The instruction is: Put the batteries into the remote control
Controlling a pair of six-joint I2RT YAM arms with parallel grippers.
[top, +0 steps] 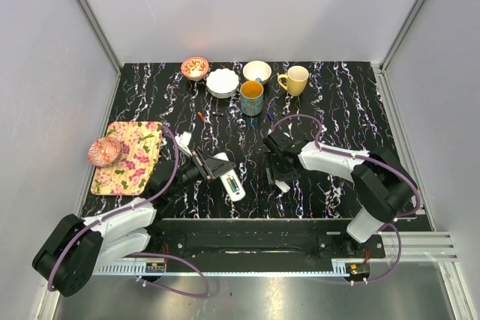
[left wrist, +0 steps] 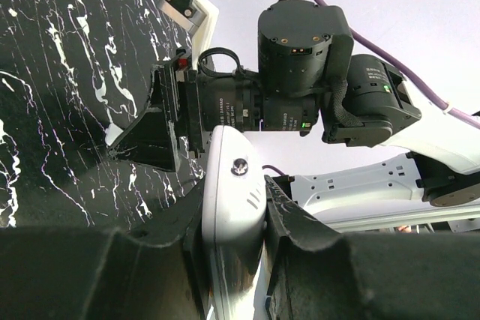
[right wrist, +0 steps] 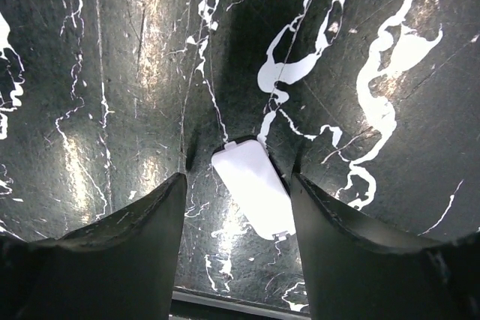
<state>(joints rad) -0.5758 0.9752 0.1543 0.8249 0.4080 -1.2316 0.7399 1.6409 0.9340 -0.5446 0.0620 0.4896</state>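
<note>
The black marbled tabletop [top: 337, 110] carries the work near its front edge, between the two arms. The left tool [top: 217, 168] is closed on the remote control [top: 233, 183] and grips it across its thickness at one end, with the slot face turned up toward the top camera. The remote control is held well above the surface. In the slot there is something greenish. It may be batteries already in place, but it is too small to be sure.

The right tool [right wrist: 238, 181] is low over the tabletop with its fingers apart, one on each side of a small white cover [right wrist: 255, 192]. The cover lies flat and a little oblique between them, and the fingers do not seem to press it.

I judge that the step in hand is the pickup of this cover. The next move calls for an even closing on its long edges. The piece is thin and lies askew, so it could slide or turn. After that comes a short carry to the remote control, near on the left, which must stay steady with the slot up.
</note>
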